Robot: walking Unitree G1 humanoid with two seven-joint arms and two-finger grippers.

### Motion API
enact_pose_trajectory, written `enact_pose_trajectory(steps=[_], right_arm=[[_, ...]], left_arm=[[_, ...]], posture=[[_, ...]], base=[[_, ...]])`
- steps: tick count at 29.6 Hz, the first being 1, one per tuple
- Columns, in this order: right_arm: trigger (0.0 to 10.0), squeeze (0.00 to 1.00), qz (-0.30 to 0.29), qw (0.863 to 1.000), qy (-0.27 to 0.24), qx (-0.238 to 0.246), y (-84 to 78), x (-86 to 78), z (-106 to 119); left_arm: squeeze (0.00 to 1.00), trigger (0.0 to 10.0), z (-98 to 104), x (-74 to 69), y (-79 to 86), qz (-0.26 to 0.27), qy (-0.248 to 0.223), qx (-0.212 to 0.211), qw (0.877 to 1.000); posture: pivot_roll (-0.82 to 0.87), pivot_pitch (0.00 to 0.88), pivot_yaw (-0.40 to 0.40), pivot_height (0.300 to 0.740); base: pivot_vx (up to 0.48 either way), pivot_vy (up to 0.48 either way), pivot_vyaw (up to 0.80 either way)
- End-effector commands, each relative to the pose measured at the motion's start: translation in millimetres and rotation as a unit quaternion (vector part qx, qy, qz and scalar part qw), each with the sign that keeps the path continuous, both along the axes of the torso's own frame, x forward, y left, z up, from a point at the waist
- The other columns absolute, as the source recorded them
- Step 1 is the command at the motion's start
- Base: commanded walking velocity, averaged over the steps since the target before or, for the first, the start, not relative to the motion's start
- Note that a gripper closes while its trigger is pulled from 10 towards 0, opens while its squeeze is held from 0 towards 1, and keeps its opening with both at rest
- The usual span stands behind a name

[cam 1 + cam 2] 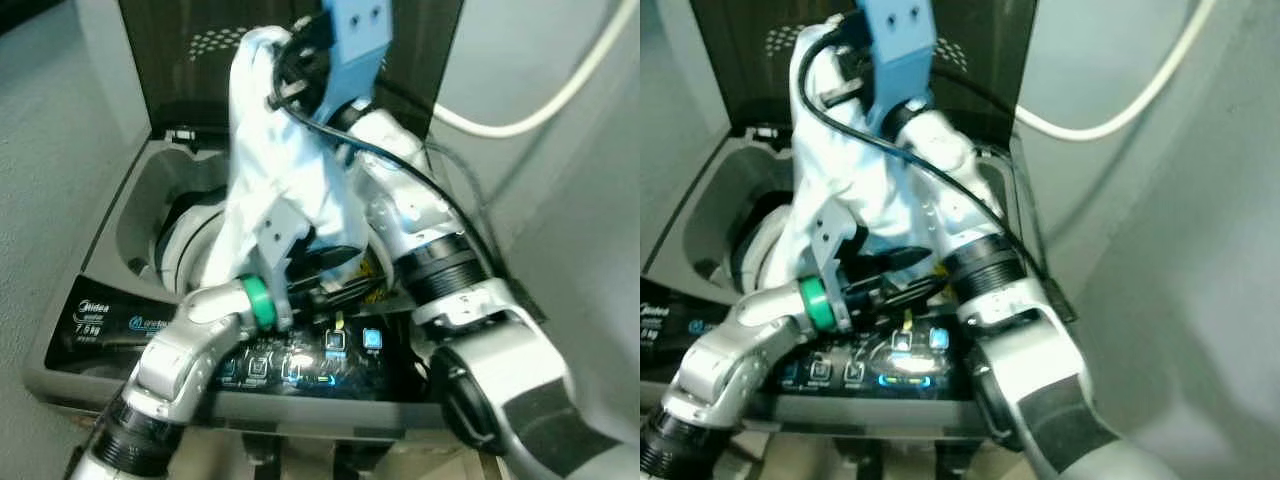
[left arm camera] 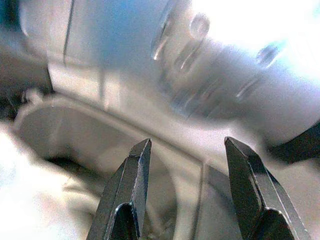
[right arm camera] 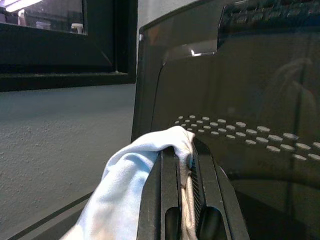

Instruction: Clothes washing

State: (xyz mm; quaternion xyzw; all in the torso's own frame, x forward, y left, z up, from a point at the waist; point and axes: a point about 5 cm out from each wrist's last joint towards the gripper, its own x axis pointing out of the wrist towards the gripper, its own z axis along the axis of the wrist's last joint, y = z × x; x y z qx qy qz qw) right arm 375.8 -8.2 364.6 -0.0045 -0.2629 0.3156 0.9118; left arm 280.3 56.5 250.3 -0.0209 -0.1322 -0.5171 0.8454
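The right claw is clamped on a pale blue garment, holding it high over the open washing machine (lid up behind). The left claw hangs spread and empty by the drum. Loading step: next, lower and release into the drum.

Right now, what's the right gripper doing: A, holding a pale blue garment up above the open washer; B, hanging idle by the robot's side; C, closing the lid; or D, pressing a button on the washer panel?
A: the right gripper is shut on the pale blue garment, which hangs down over the open washer; the left gripper is open.
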Motion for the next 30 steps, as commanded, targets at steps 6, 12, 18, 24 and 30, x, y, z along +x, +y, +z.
enact_pose_trajectory(steps=[6, 12, 18, 24, 30], right_arm=[[10.0, 0.00, -0.002, 0.999, -0.024, -0.042, 1.2, 1.0, -15.9], [10.0, 1.00, 0.001, 0.998, -0.030, -0.054, -5.0, 1.3, -25.1], [10.0, 1.00, -0.009, 0.998, -0.040, -0.038, -17.4, 2.5, -18.8], [10.0, 0.00, -0.060, 0.992, -0.103, -0.028, -52.2, 1.9, 6.1], [10.0, 0.00, -0.042, 0.991, -0.118, 0.041, -77.1, -2.6, 24.4]], left_arm=[[0.00, 10.0, 33.7, 4.2, 20.7, 0.055, -0.058, -0.024, 0.997], [0.00, 10.0, 50.2, 5.7, 39.8, 0.119, -0.112, 0.002, 0.987], [0.00, 10.0, 58.4, 0.2, 46.3, 0.152, -0.121, 0.002, 0.981], [0.00, 10.0, 53.1, -7.1, 47.8, 0.151, -0.101, 0.001, 0.983], [0.00, 10.0, 39.2, -12.1, 40.7, 0.137, -0.079, 0.011, 0.987]], posture=[[0.07, 0.065, 0.022, 0.740], [0.07, 0.066, 0.028, 0.740], [0.08, 0.065, 0.026, 0.740], [0.08, 0.063, 0.032, 0.740], [0.08, 0.064, 0.039, 0.740]], base=[[0.000, 0.000, 0.00], [0.000, 0.000, 0.00], [0.000, 0.000, 0.00], [0.000, 0.000, 0.00], [0.000, 0.000, 0.00]])
